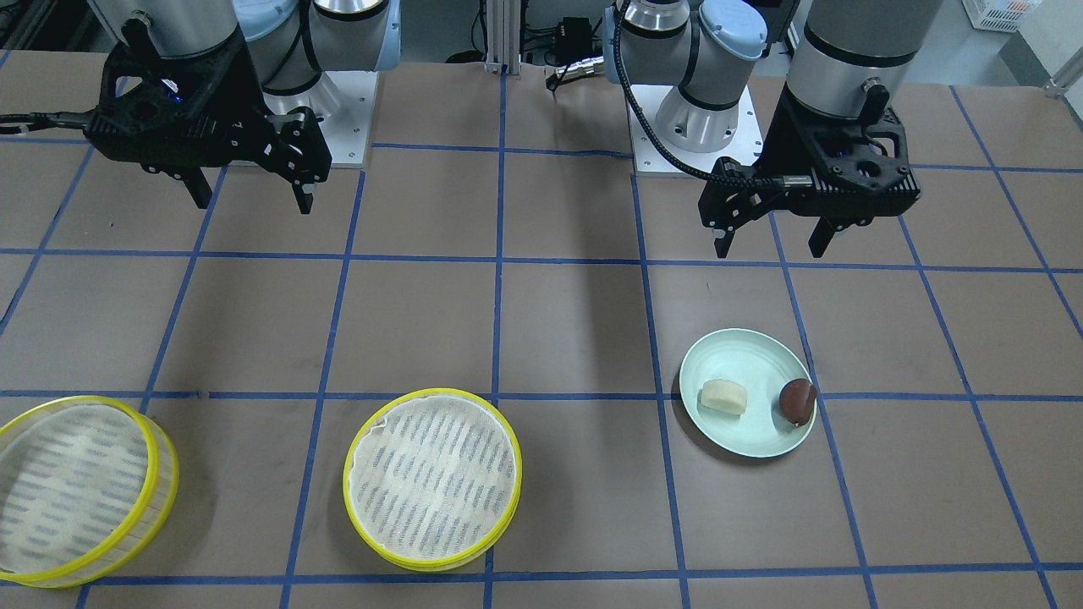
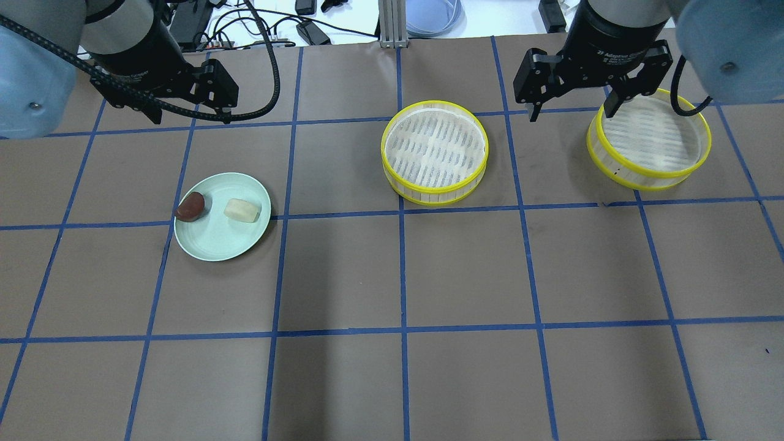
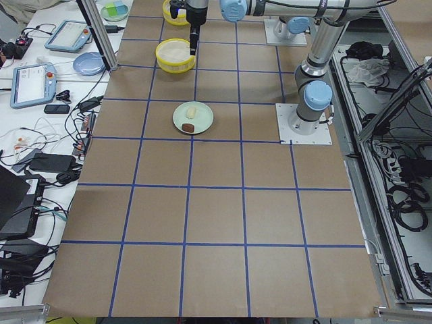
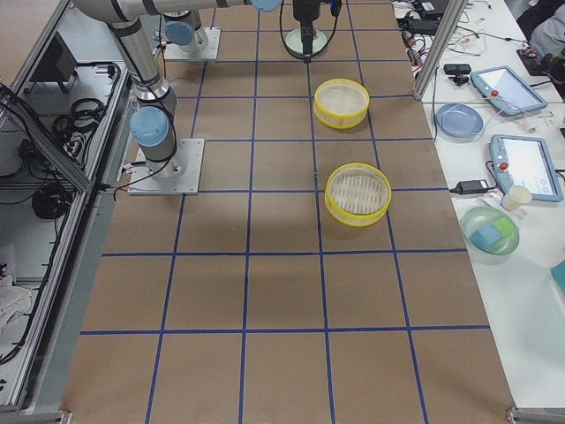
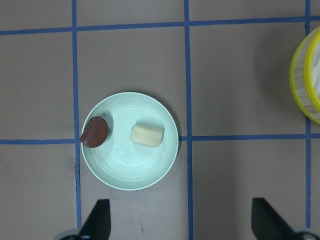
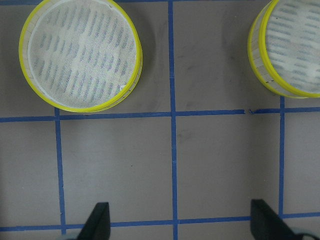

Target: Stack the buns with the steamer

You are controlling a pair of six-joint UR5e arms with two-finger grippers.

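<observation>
The cream bun (image 1: 723, 397) and the reddish-brown bun (image 1: 797, 402) lie side by side on a pale green plate (image 1: 744, 351). They also show in the left wrist view, cream (image 5: 147, 135) and brown (image 5: 94, 133). One steamer tray (image 2: 435, 150) stands mid-table and the other (image 2: 649, 144) on the robot's right; both are empty. My left gripper (image 1: 772, 245) is open and empty, hovering above the table on the robot's side of the plate. My right gripper (image 2: 572, 113) is open and empty, held high between the two trays.
The brown table carries a grid of blue tape lines. Cables, tablets and dishes (image 3: 88, 64) lie on the white bench beyond the far edge. The arm base plates (image 1: 677, 127) are bolted on the robot's side.
</observation>
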